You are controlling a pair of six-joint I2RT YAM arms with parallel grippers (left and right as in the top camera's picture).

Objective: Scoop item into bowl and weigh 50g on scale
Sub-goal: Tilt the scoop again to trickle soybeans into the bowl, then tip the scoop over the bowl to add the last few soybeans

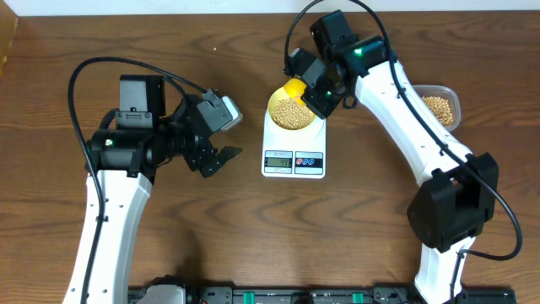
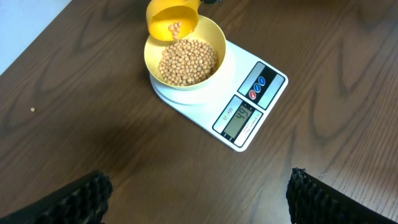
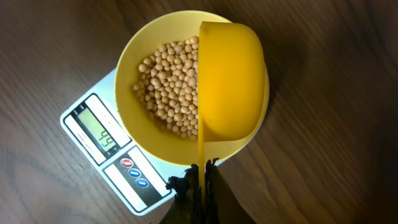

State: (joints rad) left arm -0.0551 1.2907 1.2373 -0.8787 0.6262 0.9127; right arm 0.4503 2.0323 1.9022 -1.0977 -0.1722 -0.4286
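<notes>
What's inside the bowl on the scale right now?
A heap of tan beans lies in the bowl. The yellow scoop, tipped over one side, covers the beans beneath it, and the bowl's bottom is buried, so depth can't be judged.

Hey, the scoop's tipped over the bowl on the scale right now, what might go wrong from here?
1. The display looks to read in the forties, and the yellow scoop in the right hand holds several beans; dumping them all may overshoot 50.
2. The scoop hangs close to the bowl rim; touching it would skew the reading.
3. Beans may bounce out: one stray bean already lies on the table.
</notes>
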